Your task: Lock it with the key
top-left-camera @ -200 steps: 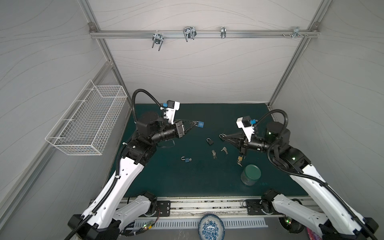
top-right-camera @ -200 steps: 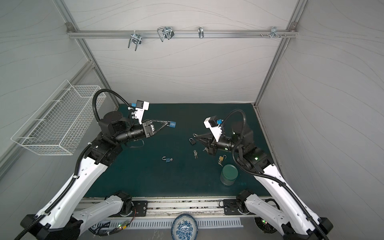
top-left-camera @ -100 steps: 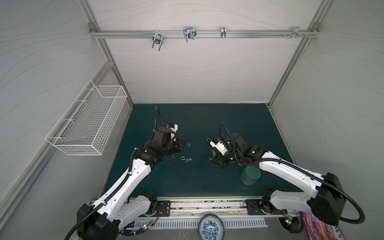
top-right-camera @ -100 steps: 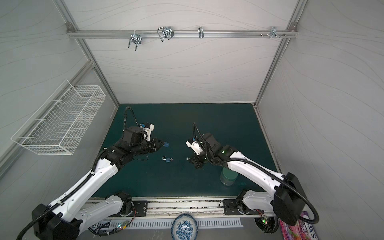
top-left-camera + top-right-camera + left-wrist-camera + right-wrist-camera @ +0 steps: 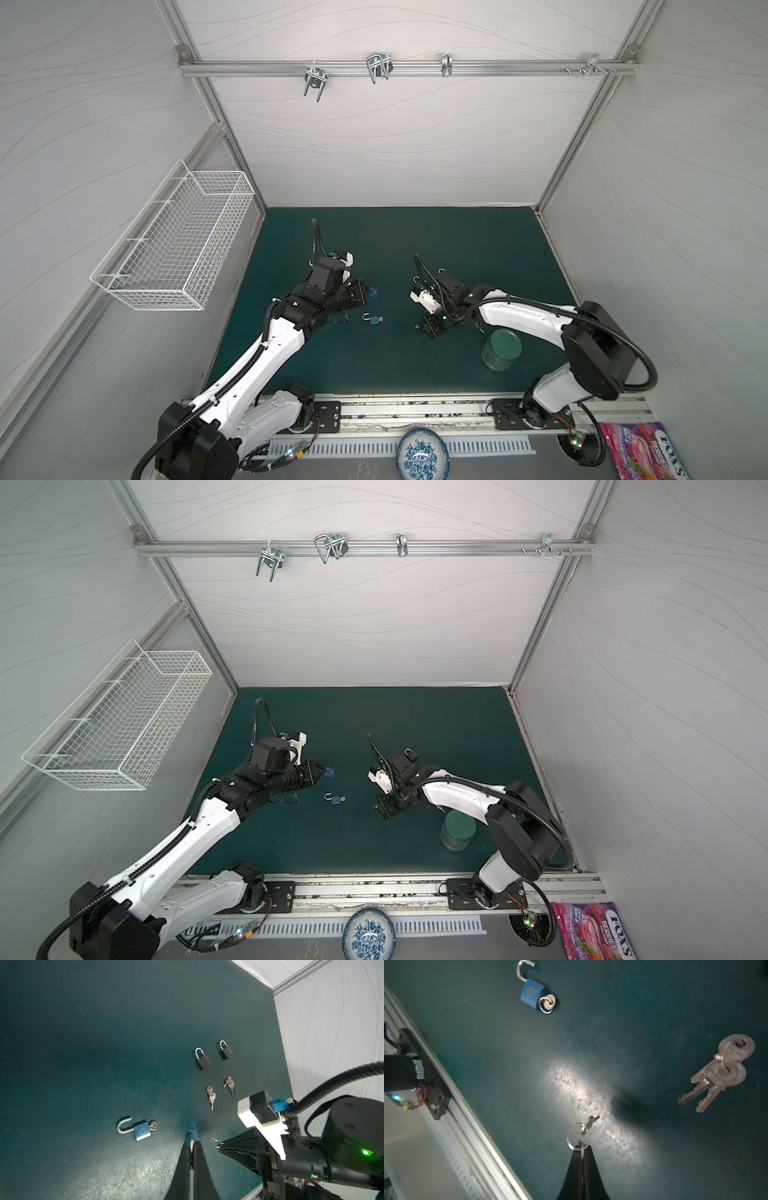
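Observation:
My left gripper (image 5: 192,1142) is shut on a small blue lock (image 5: 191,1131), seen edge-on and sticking out past the fingertips; in both top views it hangs low over the green mat (image 5: 374,292) (image 5: 330,772). My right gripper (image 5: 581,1148) is shut on a key whose ring (image 5: 578,1136) carries a second small key (image 5: 590,1122). The two grippers face each other a short way apart. A second blue padlock (image 5: 141,1131) (image 5: 534,995) (image 5: 372,318) lies between them with its shackle open and a key in it.
Two black padlocks (image 5: 202,1060) (image 5: 226,1051) and two key bunches (image 5: 211,1097) (image 5: 229,1084) lie on the mat by the right arm. A green-lidded jar (image 5: 501,349) stands near the front right. A wire basket (image 5: 174,245) hangs on the left wall. A patterned bowl (image 5: 422,455) sits beyond the front rail.
Both arms have come down from a raised pose to just over the mat, each still shut on its load. Over the last half second the grippers have hardly moved, but my right elbow has swung inward.

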### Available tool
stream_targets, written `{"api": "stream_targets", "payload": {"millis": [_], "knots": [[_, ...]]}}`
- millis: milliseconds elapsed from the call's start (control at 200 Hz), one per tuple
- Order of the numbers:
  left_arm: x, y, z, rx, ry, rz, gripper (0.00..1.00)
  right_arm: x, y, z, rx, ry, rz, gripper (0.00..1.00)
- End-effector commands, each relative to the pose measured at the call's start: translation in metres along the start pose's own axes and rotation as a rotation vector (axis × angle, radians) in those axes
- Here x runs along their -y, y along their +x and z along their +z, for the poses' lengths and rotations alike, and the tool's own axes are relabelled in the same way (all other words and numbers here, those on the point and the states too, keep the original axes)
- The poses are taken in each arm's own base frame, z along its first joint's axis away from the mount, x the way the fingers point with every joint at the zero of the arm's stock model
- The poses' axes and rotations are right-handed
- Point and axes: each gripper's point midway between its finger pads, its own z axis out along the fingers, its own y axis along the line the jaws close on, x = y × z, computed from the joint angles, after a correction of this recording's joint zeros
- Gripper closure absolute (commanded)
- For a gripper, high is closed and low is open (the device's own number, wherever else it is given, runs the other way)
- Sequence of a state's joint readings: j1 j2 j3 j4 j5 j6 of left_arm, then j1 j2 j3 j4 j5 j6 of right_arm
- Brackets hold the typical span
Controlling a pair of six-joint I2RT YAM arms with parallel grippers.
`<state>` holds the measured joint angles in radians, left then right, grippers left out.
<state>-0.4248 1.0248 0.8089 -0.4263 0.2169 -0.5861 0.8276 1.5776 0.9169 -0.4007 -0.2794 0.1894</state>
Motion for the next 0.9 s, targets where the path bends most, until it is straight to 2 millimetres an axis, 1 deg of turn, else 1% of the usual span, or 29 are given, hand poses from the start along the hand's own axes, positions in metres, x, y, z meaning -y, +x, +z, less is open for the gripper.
{"api": "stream_targets", "payload": {"millis": [0, 115, 330, 530, 715, 895], "knots": [[0.011, -0.012, -0.001, 0.041, 0.034, -0.002, 1.00, 0.003, -0.011, 0.005, 0.006, 0.026, -0.030, 1.00], [0.010, -0.011, -0.002, 0.037, 0.033, 0.003, 1.00, 0.006, -0.019, 0.011, 0.017, 0.040, -0.035, 1.00], [0.008, -0.008, -0.006, 0.044, 0.035, -0.006, 1.00, 0.023, -0.030, 0.027, 0.009, 0.065, -0.015, 1.00], [0.005, -0.004, -0.008, 0.047, 0.032, -0.012, 1.00, 0.034, -0.044, 0.036, 0.015, 0.080, 0.002, 1.00], [0.005, -0.005, -0.011, 0.056, 0.032, -0.015, 1.00, 0.041, -0.052, 0.037, 0.019, 0.106, 0.005, 0.98], [0.003, -0.002, -0.010, 0.050, 0.029, -0.015, 1.00, 0.048, -0.054, 0.037, 0.021, 0.126, 0.015, 0.97]]}}
